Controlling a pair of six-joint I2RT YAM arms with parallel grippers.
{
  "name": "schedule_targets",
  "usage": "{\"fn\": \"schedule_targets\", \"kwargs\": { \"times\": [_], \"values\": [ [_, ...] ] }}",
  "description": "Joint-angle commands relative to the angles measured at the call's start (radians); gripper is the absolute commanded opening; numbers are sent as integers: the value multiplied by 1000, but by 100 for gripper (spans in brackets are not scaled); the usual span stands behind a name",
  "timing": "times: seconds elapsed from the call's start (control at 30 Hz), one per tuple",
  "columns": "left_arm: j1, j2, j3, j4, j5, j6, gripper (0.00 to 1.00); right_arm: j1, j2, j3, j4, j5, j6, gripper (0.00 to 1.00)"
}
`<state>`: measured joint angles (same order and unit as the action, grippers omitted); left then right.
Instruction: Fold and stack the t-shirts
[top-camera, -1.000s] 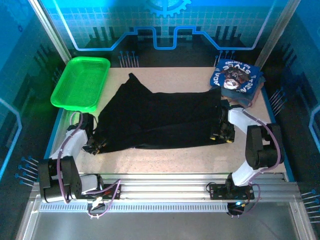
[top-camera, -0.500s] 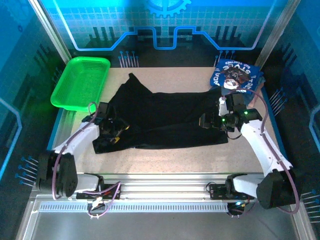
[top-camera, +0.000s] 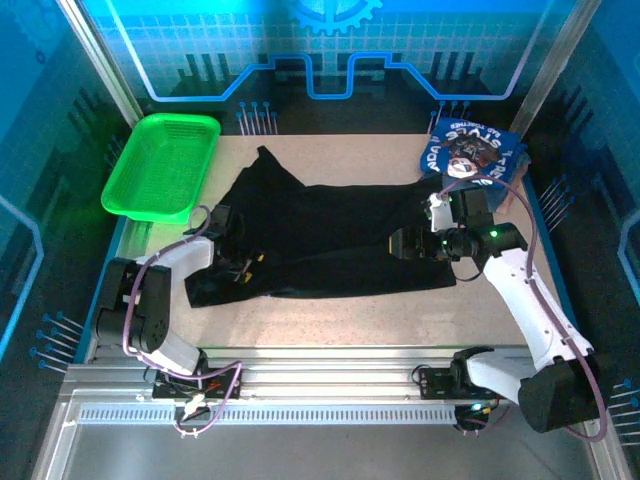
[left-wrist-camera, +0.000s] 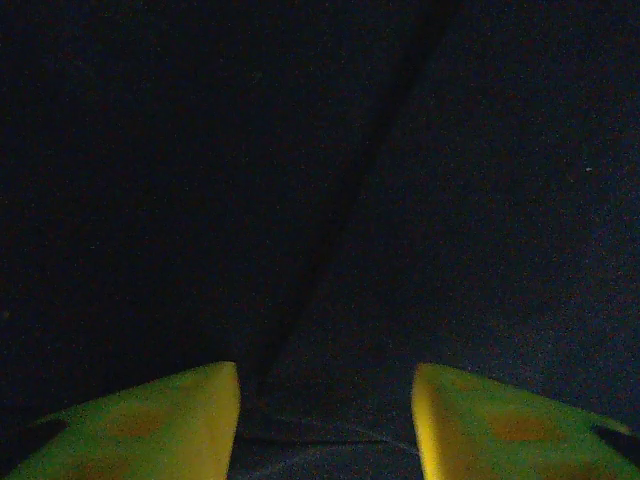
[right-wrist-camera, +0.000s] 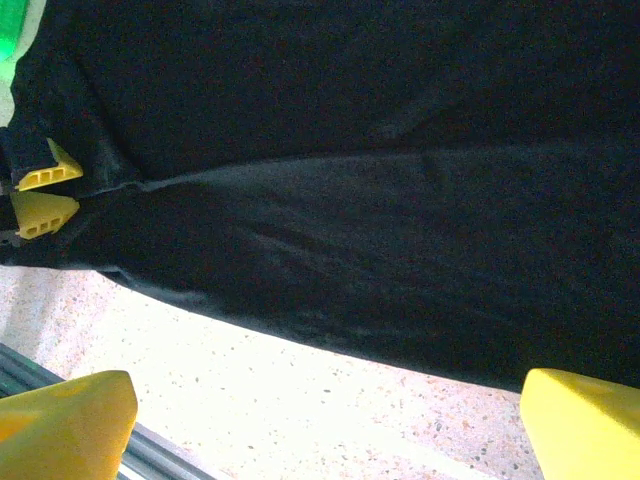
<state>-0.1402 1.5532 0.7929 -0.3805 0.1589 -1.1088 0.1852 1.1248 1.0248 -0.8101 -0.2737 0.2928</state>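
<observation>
A large black t-shirt (top-camera: 330, 235) lies spread across the middle of the table. My left gripper (top-camera: 238, 262) sits low on its left part. Its yellow fingers (left-wrist-camera: 180, 420) stand half open with no cloth pinched between them, and its tips (right-wrist-camera: 40, 192) are well apart over the black cloth. My right gripper (top-camera: 400, 243) hovers over the right part of the shirt, open wide with nothing between its fingers (right-wrist-camera: 70, 420). Under it are the near hem of the black shirt (right-wrist-camera: 350, 150) and bare table. Folded blue t-shirts (top-camera: 472, 150), the top one with white lettering, lie stacked at the back right.
A green plastic basket (top-camera: 160, 165) stands at the back left, just off the table's corner. A strip of bare speckled table (top-camera: 330, 320) runs between the shirt's near hem and the metal rail in front of the arm bases.
My left gripper left the shirt's near-left corner and moved right, inward over the shirt. My right gripper let go of the near-right corner, opened wide, rose and swung left.
</observation>
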Motion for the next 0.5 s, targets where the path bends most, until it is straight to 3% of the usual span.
{"fn": "schedule_targets", "kwargs": {
  "times": [0.0,0.27,0.47],
  "values": [
    [-5,15,3,19,-2,-19,41,13,-5,14,1,-22,-16,100],
    [-6,13,16,18,-1,-8,13,13,-8,22,4,-17,-18,100],
    [-8,7,54,11,16,5,4,14,-8,12,6,-6,-15,100]
  ]
}}
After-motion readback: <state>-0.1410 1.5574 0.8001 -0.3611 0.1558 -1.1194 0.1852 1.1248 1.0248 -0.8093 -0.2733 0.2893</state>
